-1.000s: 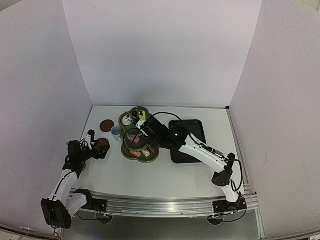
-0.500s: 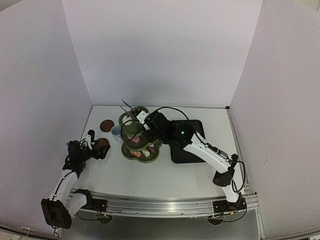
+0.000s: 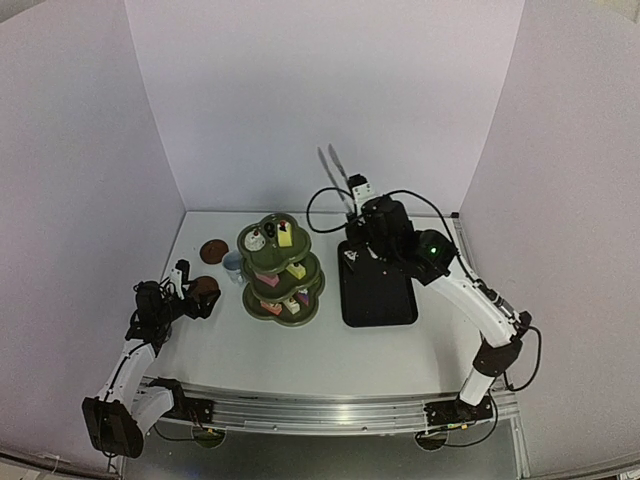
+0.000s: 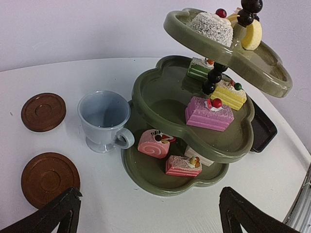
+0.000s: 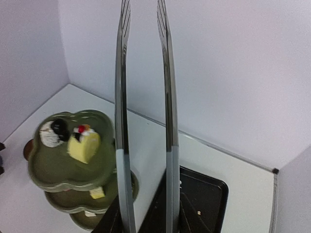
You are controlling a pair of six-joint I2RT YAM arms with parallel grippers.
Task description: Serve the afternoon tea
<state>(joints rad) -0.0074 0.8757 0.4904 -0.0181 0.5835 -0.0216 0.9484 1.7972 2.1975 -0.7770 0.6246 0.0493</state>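
On a white worktop walled in by pale panels, the left gripper sits low at the far left. Its jaws are spread wide with nothing between them. In the left wrist view its two black fingers frame the bottom corners.

Just ahead of it lie two round brown coasters. The nearer coaster is just in front of the left finger, and the farther coaster lies beyond it. Both are bare.

To their right a pale blue cup stands upright on the worktop, not on a coaster. Its handle is turned toward the stand close beside it.

Next comes the olive-green three-tier stand, near the middle of the worktop.
- **Top tier:** a white coconut cake with a cherry and a yellow roll.
- **Middle tier:** a green slice, a yellow slice and a pink slice.
- **Bottom tier:** a pink swirl roll, a pink-red slice and a pale cake partly hidden under the tier above.

Right of the stand lies a black rectangular tray. Above its far end the right gripper is held high, its jaws clamped on the metal tongs. The tongs point up toward the back wall, their two arms apart.
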